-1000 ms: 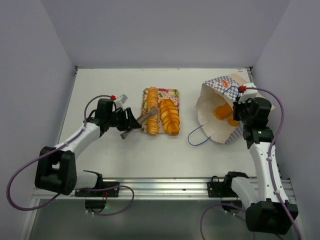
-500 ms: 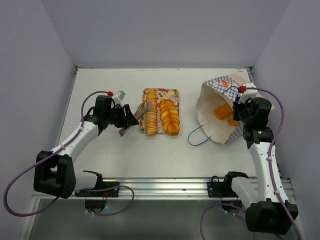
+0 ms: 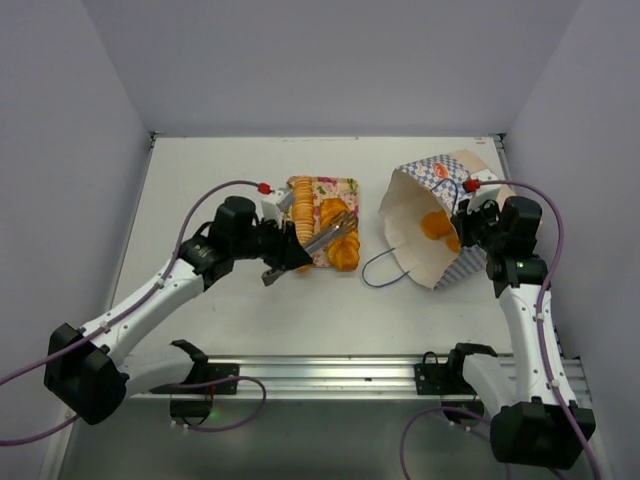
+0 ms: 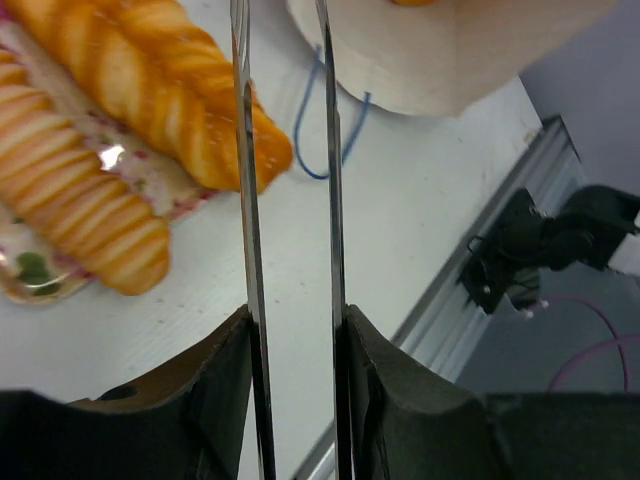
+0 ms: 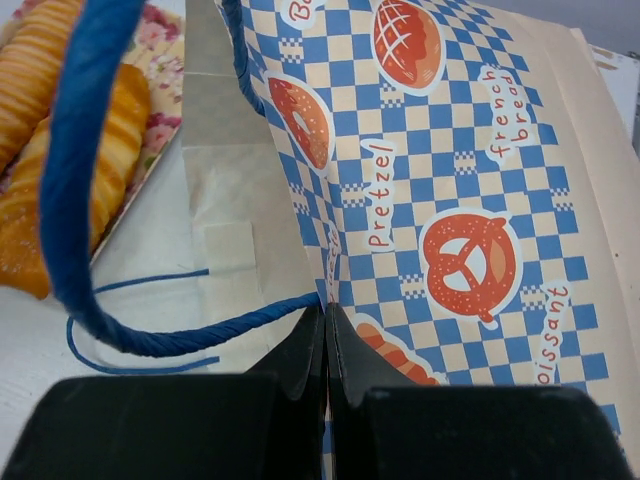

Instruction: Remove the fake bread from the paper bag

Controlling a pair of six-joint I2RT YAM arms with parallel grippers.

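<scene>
The paper bag (image 3: pixel 440 215) lies tilted on its side with its mouth facing left. My right gripper (image 5: pixel 327 312) is shut on the bag's (image 5: pixel 450 200) checkered rim, right next to a blue cord handle (image 5: pixel 75 200). Orange fake bread (image 3: pixel 436 226) shows inside the bag. On the flowered tray (image 3: pixel 345 185) lie a ridged loaf (image 4: pixel 80 220) and a twisted loaf (image 3: pixel 343 240). My left gripper (image 3: pixel 290 256) is shut on metal tongs (image 3: pixel 325 238), whose blades (image 4: pixel 245 200) reach over the tray's near right corner toward the bag mouth (image 4: pixel 450 50). Nothing shows between the blades.
The bag's other blue handle (image 3: pixel 385 270) lies looped on the table in front of its mouth. The metal rail (image 3: pixel 330 370) runs along the near edge. Walls close in the table on the left, back and right.
My left arm has swung right with the tongs, from beside the tray to over its near right corner, and the blades have narrowed. The right gripper has shifted the bag mouth leftward.
</scene>
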